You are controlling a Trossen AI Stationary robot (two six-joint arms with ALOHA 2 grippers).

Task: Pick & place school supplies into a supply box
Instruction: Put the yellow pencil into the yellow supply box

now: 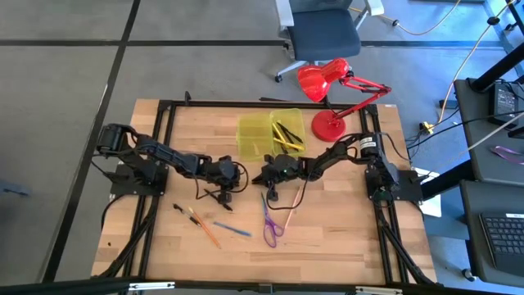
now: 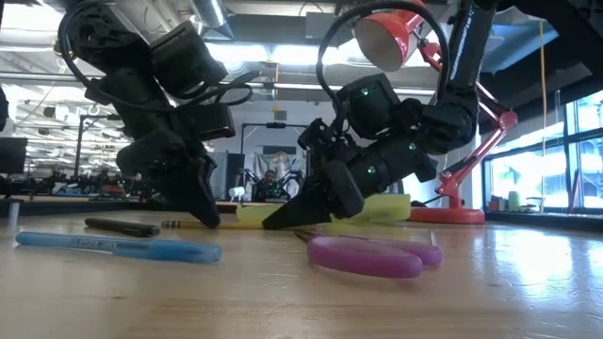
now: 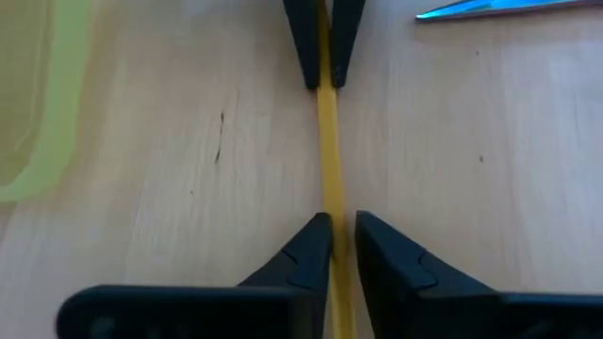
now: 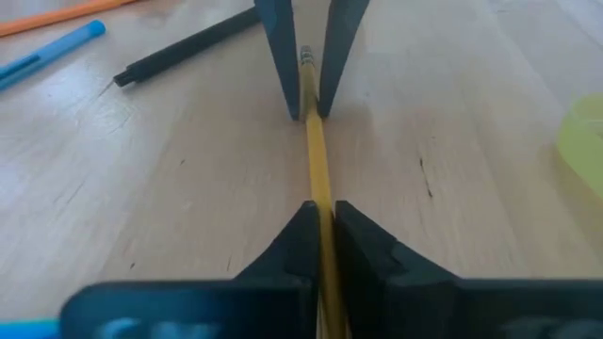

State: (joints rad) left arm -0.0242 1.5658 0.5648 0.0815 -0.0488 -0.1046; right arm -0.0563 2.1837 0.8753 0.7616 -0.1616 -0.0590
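I have both grippers down on the table at its middle, facing each other along one yellow pencil [image 4: 315,160] that lies flat on the wood just in front of the supply box [image 1: 271,133]. My right gripper [image 4: 322,221] has its fingers pressed together on the pencil, pinching it near one end; my left gripper [image 3: 343,231] straddles the same pencil at the other end, its fingers standing slightly apart with the pencil between them, and I cannot tell whether they touch it. In the low view both sets of fingertips reach the tabletop, both arms stretched low and inward from their bases at the table's sides. The box sits open near the far edge, a few pencils in its right half, the red lamp [image 1: 329,92] close beside it. Nearer me lie the purple scissors [image 1: 271,224], a blue pen [image 1: 233,229], an orange pencil [image 1: 205,230] and a black pen [image 1: 180,210], the scissors and black pen close to the grippers, with bare wood along the near edge.
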